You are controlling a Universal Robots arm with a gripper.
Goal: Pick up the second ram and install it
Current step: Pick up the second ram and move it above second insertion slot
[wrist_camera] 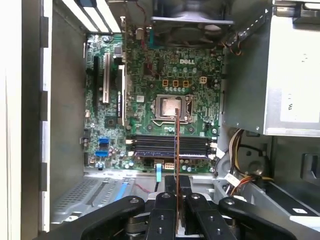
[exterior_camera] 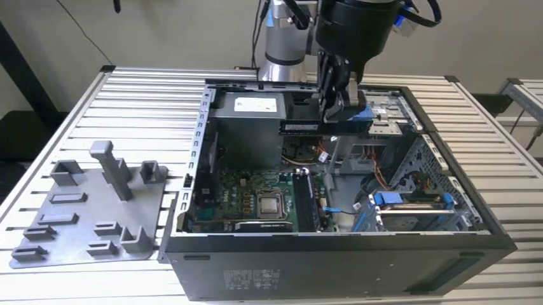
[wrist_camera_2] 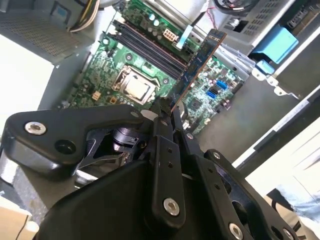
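The second ram (exterior_camera: pixel 327 127) is a long dark stick held level above the open computer case (exterior_camera: pixel 339 254), with my gripper (exterior_camera: pixel 339 109) shut on it from above. In the second wrist view the ram (wrist_camera_2: pixel 197 62) runs out from the gripper (wrist_camera_2: pixel 167 112) over the green motherboard (wrist_camera_2: pixel 107 75). In the first wrist view the ram (wrist_camera: pixel 176 145) shows edge-on between the fingers (wrist_camera: pixel 165 200), crossing above the black memory slots (wrist_camera: pixel 150 145). It hangs in the air, apart from the slots (exterior_camera: pixel 304 200).
A grey plastic holder plate (exterior_camera: pixel 93 210) with upright pegs lies on the slatted table at the exterior view's left. Inside the case are the power supply (exterior_camera: pixel 246 105), the processor socket (exterior_camera: pixel 271 204), a blue drive bracket (exterior_camera: pixel 407 200), loose cables (wrist_camera: pixel 240 155) and a fan (wrist_camera: pixel 192 20).
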